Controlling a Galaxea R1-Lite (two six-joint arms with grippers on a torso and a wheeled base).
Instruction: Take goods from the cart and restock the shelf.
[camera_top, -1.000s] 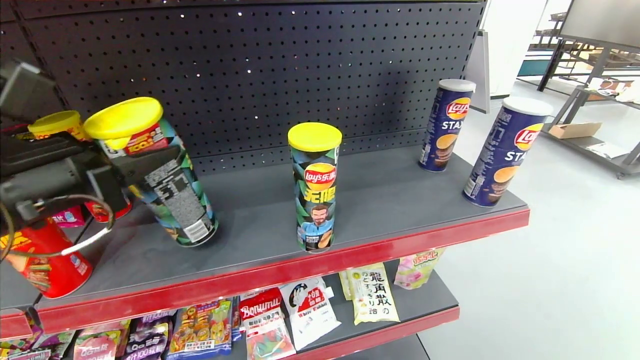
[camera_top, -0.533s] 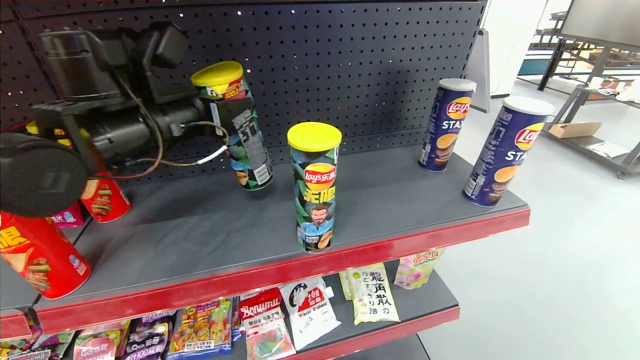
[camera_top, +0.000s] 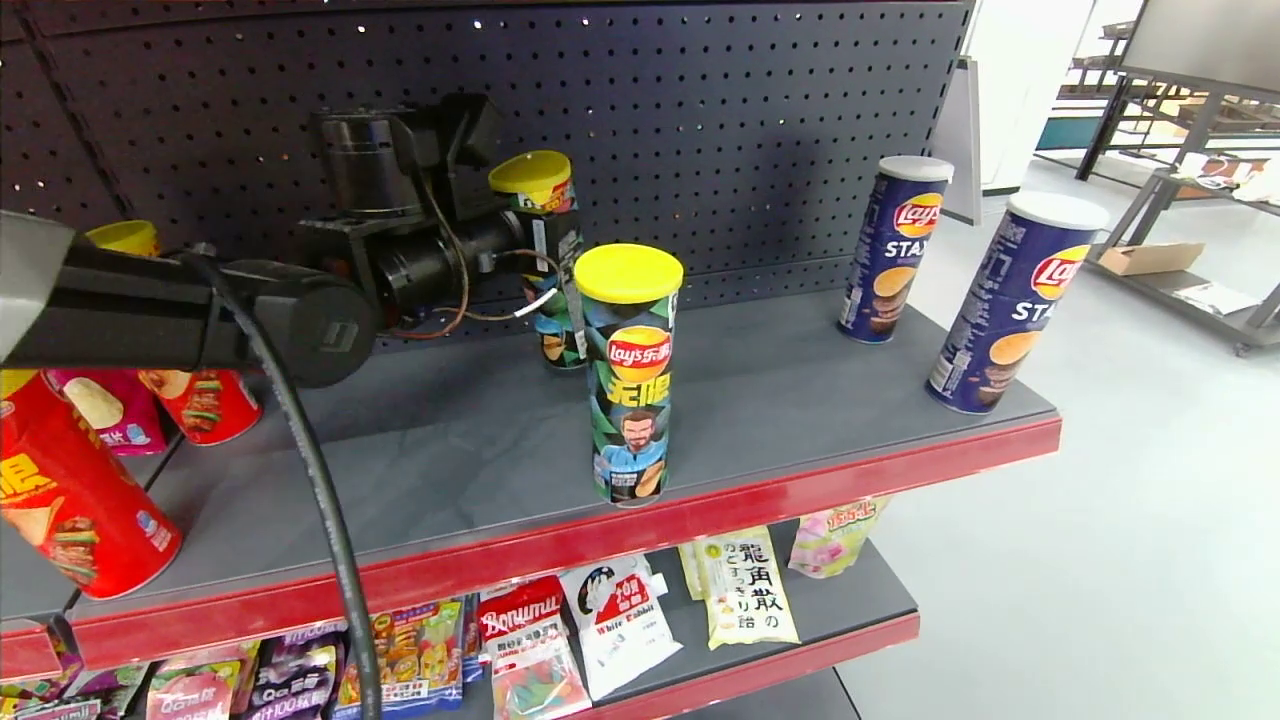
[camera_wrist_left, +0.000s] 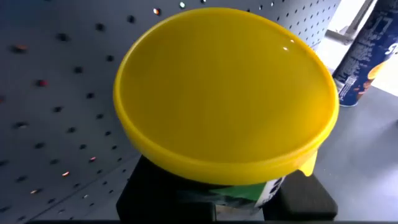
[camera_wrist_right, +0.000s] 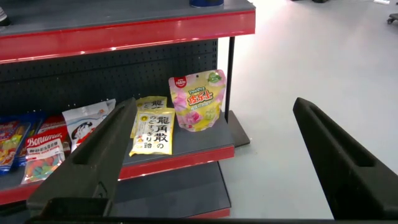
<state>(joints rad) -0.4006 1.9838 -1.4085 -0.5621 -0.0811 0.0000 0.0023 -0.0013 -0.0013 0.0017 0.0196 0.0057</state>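
Observation:
My left gripper (camera_top: 537, 262) is shut on a green-and-black chip can with a yellow lid (camera_top: 530, 172). It holds the can upright at the back of the grey top shelf (camera_top: 760, 400), near the pegboard. The can is just behind and to the left of a matching yellow-lidded can (camera_top: 630, 370) at the shelf's front. I cannot tell whether the held can's base touches the shelf. In the left wrist view the yellow lid (camera_wrist_left: 224, 99) is close up, with a dark finger (camera_wrist_left: 140, 196) beside the can. My right gripper (camera_wrist_right: 214, 109) is open and holds nothing, down by the lower shelf.
Two blue chip cans (camera_top: 893, 250) (camera_top: 1015, 300) stand at the shelf's right end. Red cans (camera_top: 75, 500) (camera_top: 205, 405) stand at the left. Snack bags (camera_top: 740, 590) lie on the lower shelf (camera_wrist_right: 180, 158). Open floor (camera_top: 1100, 560) lies to the right.
My left arm has carried the held can from the shelf's front left to the back and right. The can went from tilted to upright. Nothing else has moved.

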